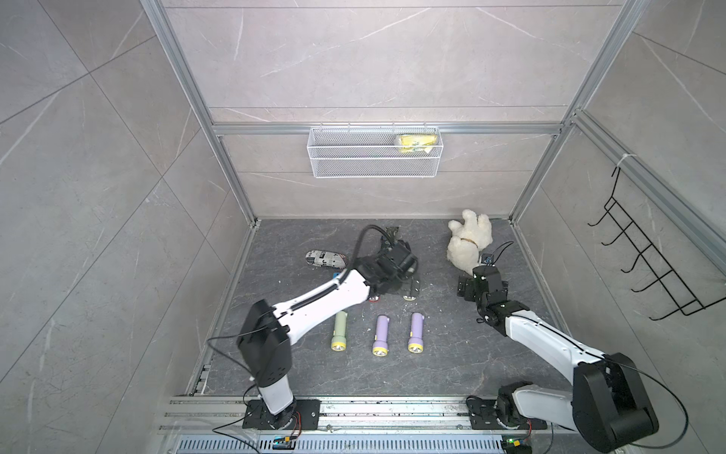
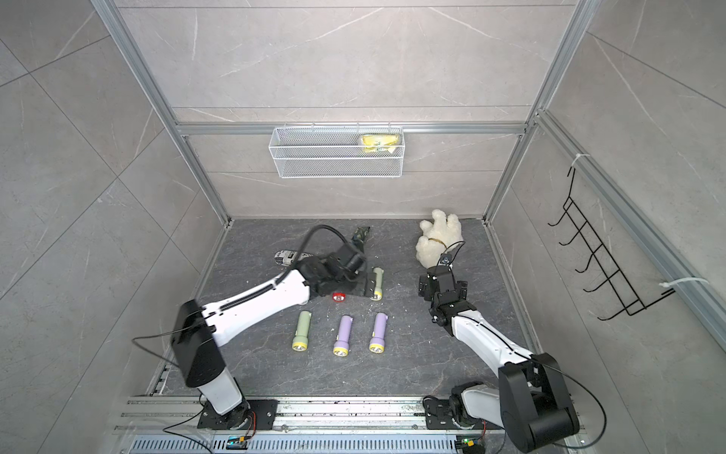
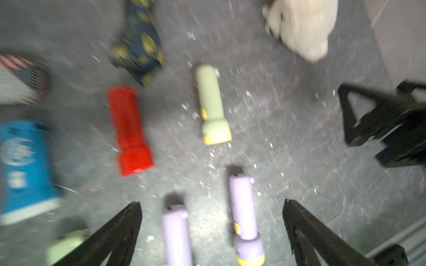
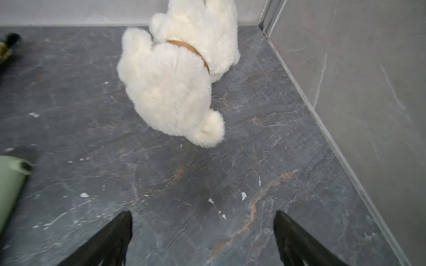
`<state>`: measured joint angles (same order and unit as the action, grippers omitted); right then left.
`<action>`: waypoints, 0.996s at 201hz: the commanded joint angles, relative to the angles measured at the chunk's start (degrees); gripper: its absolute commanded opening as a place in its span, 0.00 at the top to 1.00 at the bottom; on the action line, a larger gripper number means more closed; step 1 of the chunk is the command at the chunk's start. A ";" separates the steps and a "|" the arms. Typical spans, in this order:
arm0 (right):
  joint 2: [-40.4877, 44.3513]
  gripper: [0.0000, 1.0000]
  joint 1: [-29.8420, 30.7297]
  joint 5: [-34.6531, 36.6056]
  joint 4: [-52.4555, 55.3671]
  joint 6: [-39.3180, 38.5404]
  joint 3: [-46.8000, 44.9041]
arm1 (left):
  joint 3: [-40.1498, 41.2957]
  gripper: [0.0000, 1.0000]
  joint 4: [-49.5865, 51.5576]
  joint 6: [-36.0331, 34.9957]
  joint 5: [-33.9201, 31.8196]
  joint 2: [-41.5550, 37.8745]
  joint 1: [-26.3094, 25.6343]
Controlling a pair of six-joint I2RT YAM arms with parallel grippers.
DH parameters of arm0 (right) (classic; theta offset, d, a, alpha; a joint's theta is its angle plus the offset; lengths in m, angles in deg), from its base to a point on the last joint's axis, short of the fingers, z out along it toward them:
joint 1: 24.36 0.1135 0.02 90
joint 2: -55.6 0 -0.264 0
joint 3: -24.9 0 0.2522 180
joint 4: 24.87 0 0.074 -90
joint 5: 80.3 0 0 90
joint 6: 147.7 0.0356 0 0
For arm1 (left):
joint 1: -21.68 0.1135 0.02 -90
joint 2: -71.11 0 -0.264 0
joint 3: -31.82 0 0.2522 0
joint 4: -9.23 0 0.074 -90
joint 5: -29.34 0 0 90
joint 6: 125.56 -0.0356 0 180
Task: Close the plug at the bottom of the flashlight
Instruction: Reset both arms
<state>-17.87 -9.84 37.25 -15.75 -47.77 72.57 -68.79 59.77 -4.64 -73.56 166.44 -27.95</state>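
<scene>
Several flashlights lie on the dark floor. In both top views a green one (image 1: pixel 339 331) and two purple ones (image 1: pixel 381 335) (image 1: pixel 416 332) form a front row. Behind them lie a red flashlight (image 2: pixel 338 297) and a second green flashlight (image 2: pixel 377 283). My left gripper (image 3: pixel 211 203) is open and holds nothing. In the blurred left wrist view the green flashlight (image 3: pixel 212 103) and the red one (image 3: pixel 130 129) lie ahead of it. The plug is too blurred to make out. My right gripper (image 4: pixel 202 213) is open over bare floor.
A white plush toy (image 1: pixel 469 243) sits at the back right, just beyond the right gripper. A patterned slipper (image 1: pixel 326 259), a dark patterned cloth (image 3: pixel 138 46) and a blue can (image 3: pixel 25 165) lie near the left arm. A wire basket (image 1: pixel 353 165) hangs on the back wall, a hook rack (image 1: pixel 648 255) on the right wall.
</scene>
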 commanded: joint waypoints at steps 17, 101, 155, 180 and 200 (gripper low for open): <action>-6.66 0.02 0.04 5.47 -38.46 -9.30 -11.50 | 17.95 0.00 -17.14 -19.99 -8.02 -14.37 14.45; -11.78 0.00 1.39 3.93 -53.07 -13.06 -15.86 | 56.39 0.00 -51.62 -31.10 -13.57 -25.73 36.09; -11.53 0.00 -3.21 -6.39 -47.63 -10.10 -14.14 | 65.51 0.01 -77.64 -35.97 -8.09 -17.14 40.40; -14.12 0.00 -4.94 -11.44 -53.17 -10.09 -16.07 | 71.83 0.01 -94.50 -36.07 -3.38 -12.98 43.48; -15.11 0.00 -4.97 -10.60 -54.01 -10.40 -15.56 | 75.94 0.01 -108.75 -34.75 3.40 -6.51 47.29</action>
<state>-31.82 -14.71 29.58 -66.63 -58.57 57.06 3.44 -24.86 -38.59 -77.24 153.56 16.05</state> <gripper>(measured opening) 0.997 0.995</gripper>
